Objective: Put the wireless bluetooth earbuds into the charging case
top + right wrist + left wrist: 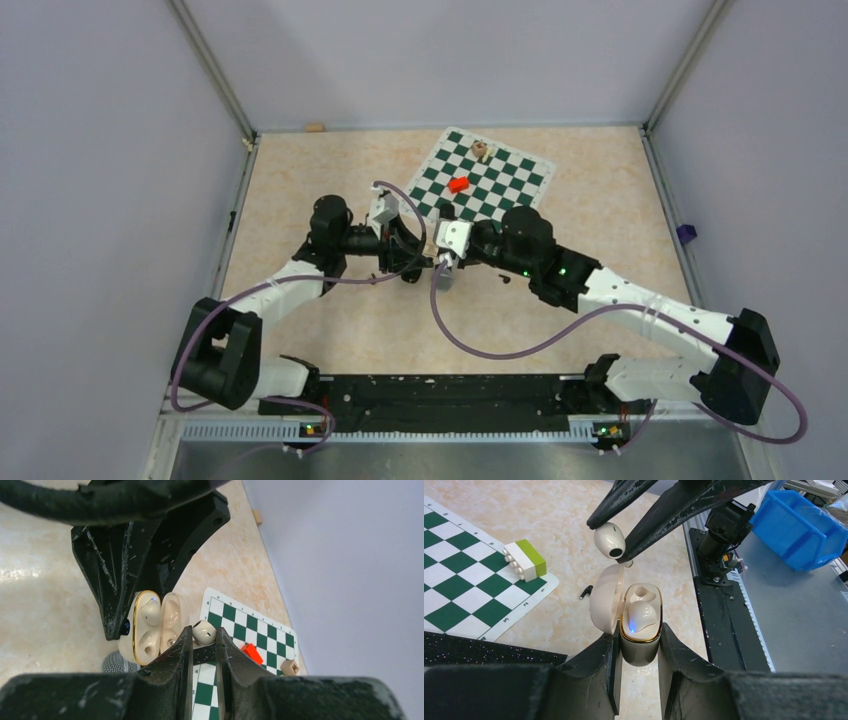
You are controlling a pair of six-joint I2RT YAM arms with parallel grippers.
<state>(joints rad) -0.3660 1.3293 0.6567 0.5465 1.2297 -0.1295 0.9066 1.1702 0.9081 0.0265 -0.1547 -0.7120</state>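
Observation:
The cream charging case (pixel 640 645) has its lid (pixel 604 600) swung open, and my left gripper (pixel 639 639) is shut on its body. One off-white earbud (pixel 640 617) sits in the case with a blue light glowing; the slot beside it (pixel 642 594) holds nothing. My right gripper (pixel 204 632) is shut on a second off-white earbud (pixel 203 631), which hangs just above and to the left of the open case (pixel 145 630); in the left wrist view this earbud (pixel 609 540) is above the lid's far rim. The two grippers meet at the table's middle (pixel 440 265).
A green-and-white chess mat (pixel 480 180) lies behind the grippers with a red piece (pixel 459 184) and a wooden cube (pixel 289 667). A yellow-green and white block (pixel 525 560) sits on the mat's corner. A small dark piece (pixel 585 592) lies nearby. A mesh microphone head (pixel 114 662) rests below the case.

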